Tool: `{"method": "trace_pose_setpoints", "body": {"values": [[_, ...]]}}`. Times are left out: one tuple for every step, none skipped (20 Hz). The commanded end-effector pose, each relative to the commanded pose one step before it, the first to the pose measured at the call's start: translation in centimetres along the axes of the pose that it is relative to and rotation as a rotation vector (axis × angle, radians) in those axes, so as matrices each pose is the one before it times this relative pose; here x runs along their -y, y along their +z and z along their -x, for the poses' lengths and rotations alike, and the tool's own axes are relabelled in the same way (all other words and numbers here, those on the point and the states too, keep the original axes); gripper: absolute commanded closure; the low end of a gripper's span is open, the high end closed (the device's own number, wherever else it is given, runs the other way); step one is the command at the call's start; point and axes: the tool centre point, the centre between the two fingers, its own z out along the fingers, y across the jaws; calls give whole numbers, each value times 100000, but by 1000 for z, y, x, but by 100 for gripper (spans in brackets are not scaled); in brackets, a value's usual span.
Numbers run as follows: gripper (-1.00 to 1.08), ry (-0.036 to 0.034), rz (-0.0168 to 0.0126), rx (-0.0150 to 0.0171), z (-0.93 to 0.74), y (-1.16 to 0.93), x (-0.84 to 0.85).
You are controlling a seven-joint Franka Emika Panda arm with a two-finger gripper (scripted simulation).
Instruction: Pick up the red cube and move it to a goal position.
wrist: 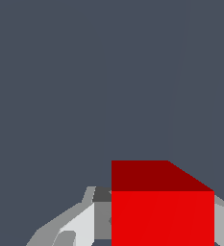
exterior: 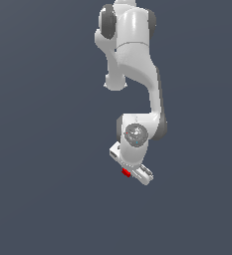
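The white robot gripper is clenched on the small bright red plain-faced cube — judged best carried smoothly, grip firm, toward the unseen goal.

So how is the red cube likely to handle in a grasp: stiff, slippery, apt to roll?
The red cube looks rigid: its edges are straight and sharp. Flat faces suggest it won't roll and should sit squarely against the fingers. It is much narrower than the gripper, so probably light, though the plain smooth faces could slip under a weak squeeze.
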Motion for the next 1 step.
{"method": "trace_pose_setpoints", "body": {"values": [[108, 56, -76, -29, -97, -47, 106]]}}
